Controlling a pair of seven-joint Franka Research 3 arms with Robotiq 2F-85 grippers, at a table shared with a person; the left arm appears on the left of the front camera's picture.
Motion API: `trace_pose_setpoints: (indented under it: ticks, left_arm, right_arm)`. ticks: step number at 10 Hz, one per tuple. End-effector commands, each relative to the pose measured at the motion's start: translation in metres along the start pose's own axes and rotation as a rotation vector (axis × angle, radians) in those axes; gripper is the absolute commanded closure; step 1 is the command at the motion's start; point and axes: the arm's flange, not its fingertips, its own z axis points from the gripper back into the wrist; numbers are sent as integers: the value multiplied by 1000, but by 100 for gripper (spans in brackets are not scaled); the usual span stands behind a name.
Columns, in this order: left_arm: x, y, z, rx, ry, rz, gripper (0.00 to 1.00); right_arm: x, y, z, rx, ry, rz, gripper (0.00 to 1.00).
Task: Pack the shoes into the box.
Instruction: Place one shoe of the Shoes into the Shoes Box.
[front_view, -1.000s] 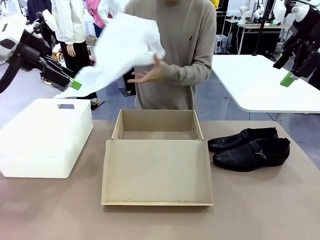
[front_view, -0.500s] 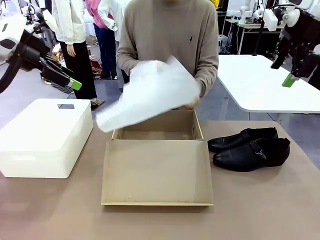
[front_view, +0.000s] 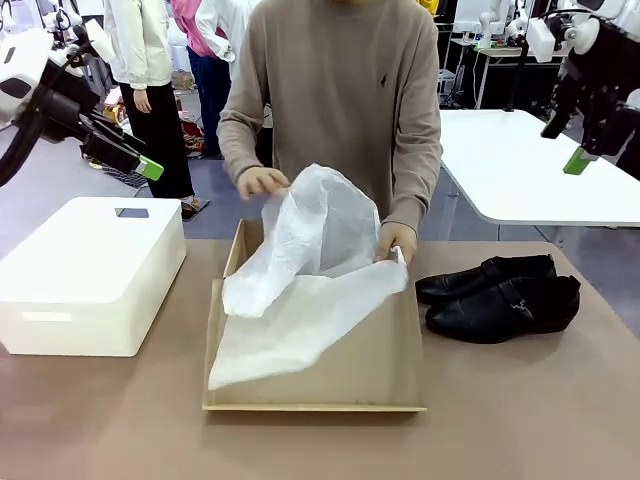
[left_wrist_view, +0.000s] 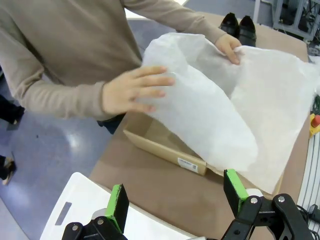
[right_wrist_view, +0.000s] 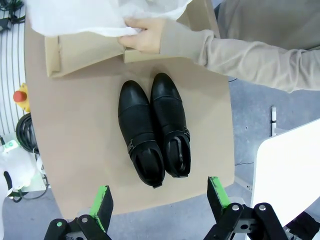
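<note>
Box (front_view: 312, 398) set open at frame centre on the table (front_view: 520, 420), white tissue paper (front_view: 310, 285) held over it by a person's hands (front_view: 397, 240), shoes (front_view: 500, 295) laid together at frame right, left gripper (left_wrist_view: 176, 196) and right gripper (right_wrist_view: 160, 196) spread wide, nothing held

White plastic box (front_view: 90, 275) set on brown counter (front_view: 520, 420), left side, open, handle hole in far wall. Person in beige sweater (front_view: 340, 100) seen at far side. White table (front_view: 530, 170) placed behind, at right. Red button (right_wrist_view: 20, 95) and coiled black cable (right_wrist_view: 26, 134) seen beside counter edge.
</note>
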Motion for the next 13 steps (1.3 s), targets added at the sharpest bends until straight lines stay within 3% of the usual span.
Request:
trace_pose_setpoints:
  ticks: [1, 6, 10, 13]
  left_arm:
    - [-1, 3, 0, -15, -19, -15, 0]
    - [-1, 3, 0, -15, -19, -15, 0]
    - [-1, 3, 0, -15, -19, -15, 0]
    - [-1, 3, 0, -15, -19, -15, 0]
  right_arm:
    - [0, -18, -14, -3, -36, 19, 0]
    - [-21, -63, -69, -114, -25, 53, 0]
    - [-54, -77, -113, 30, 45, 85, 0]
    - [-71, -81, -138, 52, 27, 89, 0]
